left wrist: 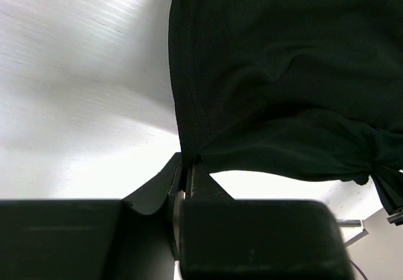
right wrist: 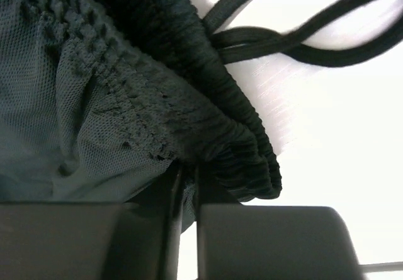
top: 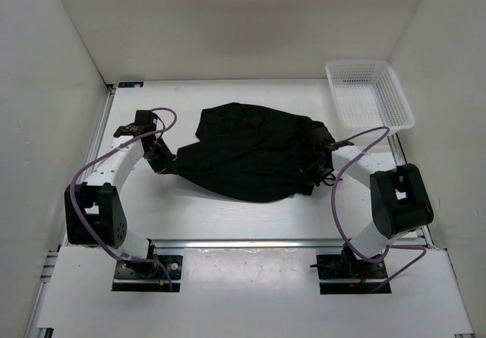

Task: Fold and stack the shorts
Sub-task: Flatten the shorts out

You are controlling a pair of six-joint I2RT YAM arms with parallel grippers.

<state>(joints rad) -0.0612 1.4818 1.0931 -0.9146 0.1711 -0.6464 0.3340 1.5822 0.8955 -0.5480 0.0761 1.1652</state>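
Table [top: 228, 216]: white and flat, with white walls all around.
Left gripper [left wrist: 187, 167]: pinched shut on a corner of the shorts [top: 250, 152].
Right gripper [right wrist: 186, 170]: pinched shut on the stretchy waistband [right wrist: 208, 104]; the drawstring [right wrist: 283, 44] lies loose just beside it.
Where the shorts are: on the table between both grippers, bunched and wrinkly.
Basket [top: 402, 99]: white, farther out on the right side, apart from the shorts.
Done so far: only the grabbing, I think.
Left to do: the neat fold, then the stacking.
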